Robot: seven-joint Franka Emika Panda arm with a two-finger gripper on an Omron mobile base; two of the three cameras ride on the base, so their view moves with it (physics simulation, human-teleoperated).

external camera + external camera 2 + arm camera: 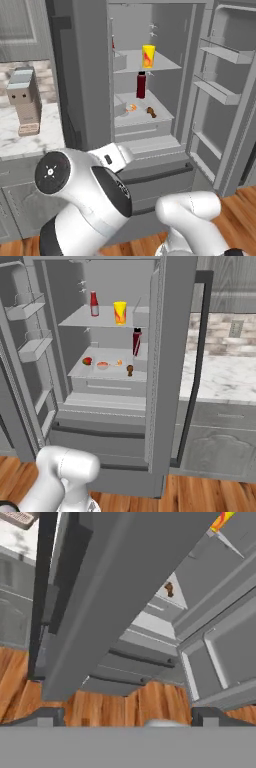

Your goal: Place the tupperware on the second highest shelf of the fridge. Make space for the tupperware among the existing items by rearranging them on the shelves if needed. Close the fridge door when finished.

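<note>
Fridge [145, 30] open at frame centre, yellow cup [148, 55] on a shelf with one bottle; the gripper [128, 714], spread wide and empty, risks toppling bottles when reaching in

- To my left, a small boxy appliance [25, 100] stands on the marble counter [30, 135]
- Wood floor [210, 496] lies below me
- Grey cabinets [225, 441] sit under the counter

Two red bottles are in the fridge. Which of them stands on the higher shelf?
The small red bottle, left of the yellow cup on the upper shelf. The dark red bottle stands on the shelf below, further right.
</note>
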